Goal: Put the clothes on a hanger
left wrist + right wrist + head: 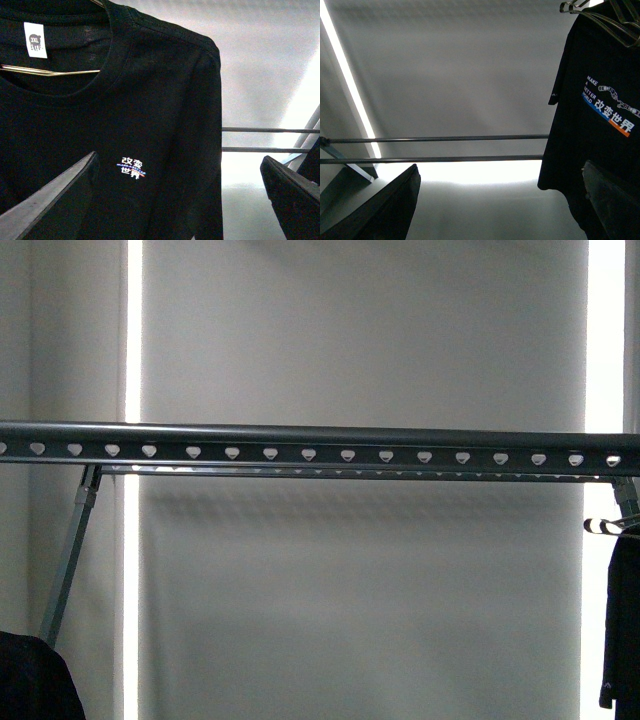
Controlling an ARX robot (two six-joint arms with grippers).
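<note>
The hanger, a dark grey rail [320,445] with a row of heart-shaped holes, spans the front view; neither gripper shows there. In the left wrist view a black T-shirt [165,100] with a small white Chinese-character print hangs on a thin wire coat hanger [50,71]. My left gripper [180,202] is open just below that print, one finger [50,205] in front of the cloth, holding nothing. In the right wrist view a black T-shirt [590,135] printed "MAKE A BETTER WORLD" hangs from wire hangers [605,17]. My right gripper [497,205] is open and empty beside its hem.
A slanted grey leg [68,555] holds the rail at the left. Dark cloth [30,680] sits at the lower left and a black garment [622,610] hangs at the right edge. Two thin rack bars [435,149] cross behind. A grey panel [360,340] fills the background.
</note>
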